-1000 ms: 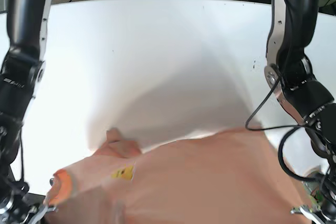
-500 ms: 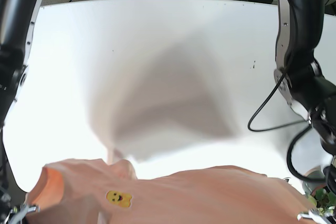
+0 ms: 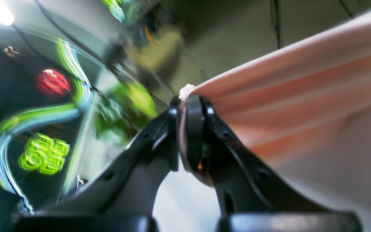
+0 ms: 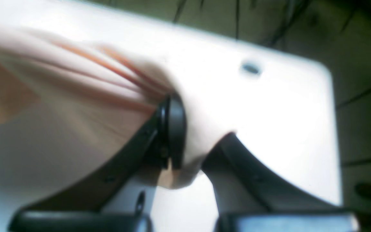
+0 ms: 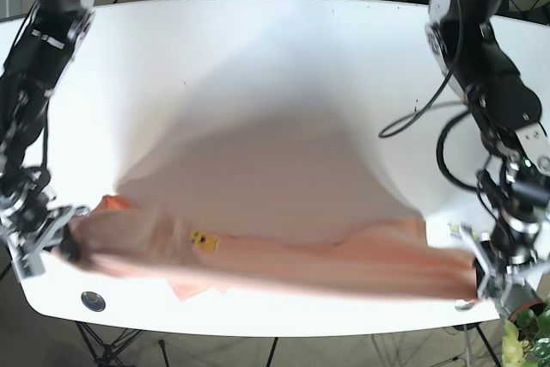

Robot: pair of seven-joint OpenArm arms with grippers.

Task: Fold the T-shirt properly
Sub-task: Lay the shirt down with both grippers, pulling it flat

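Left gripper point(image 3: 183, 106) first, from its own wrist camera: clamped tight on a pinch of the T-shirt point(image 3: 301, 90), a little nub of pink cloth poking out past the fingertips. Fabric stretched taut off to the right from there. Background just a smear of green and red light, so no clue about position from this one.

Right gripper point(image 4: 185, 129) from its wrist camera: also pinching the shirt point(image 4: 60, 106), cloth bunched between the fingers and pulled into creases toward the left. Bonus here: the white table point(image 4: 269, 106) with its rounded corner right behind the grip, so hanging close to the bench edge.

Base view: finally the whole picture. Shirt point(image 5: 284, 259) strung out as a long pink band along the near edge of the table point(image 5: 258, 83), right gripper point(image 5: 60, 234) holding it at the near-left corner, left gripper point(image 5: 490, 277) at the near-right corner. Small yellow print point(image 5: 203, 241) facing up near the left end. Whether the band rests on the table or hangs just above, hard to say.

Progress-wise: probably early days. Looks like stretching and spreading only, no neat fold visible yet, sleeves and body folds all still to do.
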